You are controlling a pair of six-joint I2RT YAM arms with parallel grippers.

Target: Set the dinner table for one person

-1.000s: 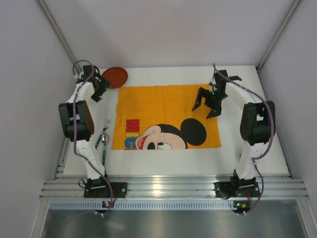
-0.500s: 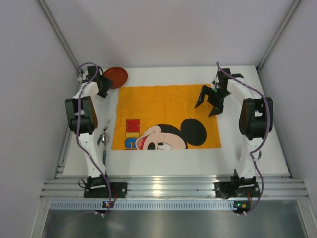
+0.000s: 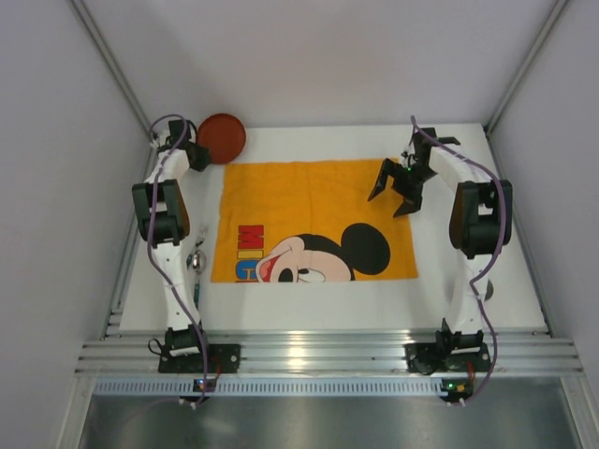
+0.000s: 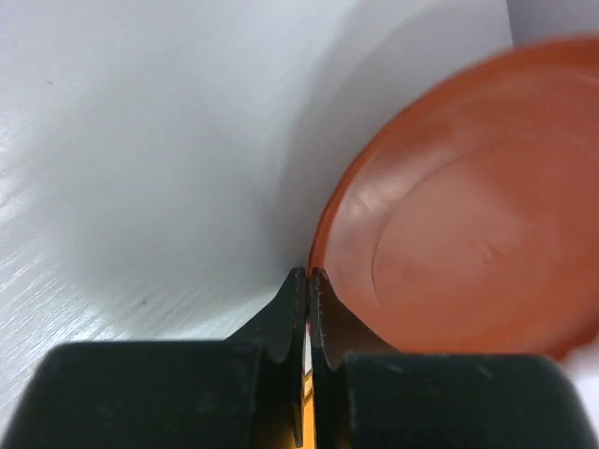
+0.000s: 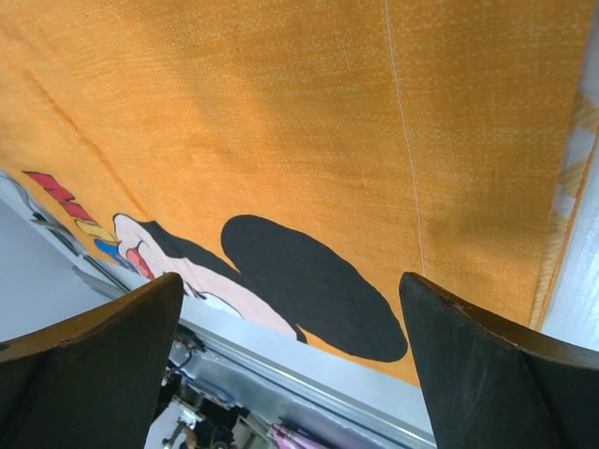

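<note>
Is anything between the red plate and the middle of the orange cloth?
Nothing visible. The plate is beside the far left corner of the cloth; the right gripper hovers over its far right part.

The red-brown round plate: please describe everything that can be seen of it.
The red-brown round plate is shallow, smooth and slightly glossy, plastic by its look, with a raised rim around a flat centre, and empty. It is at the far left corner of the large white tabletop, beyond the orange Mickey Mouse cloth. The left gripper has its fingers closed on the rim, seemingly pinching it. Whether it lies flat or is lifted is unclear.
</note>
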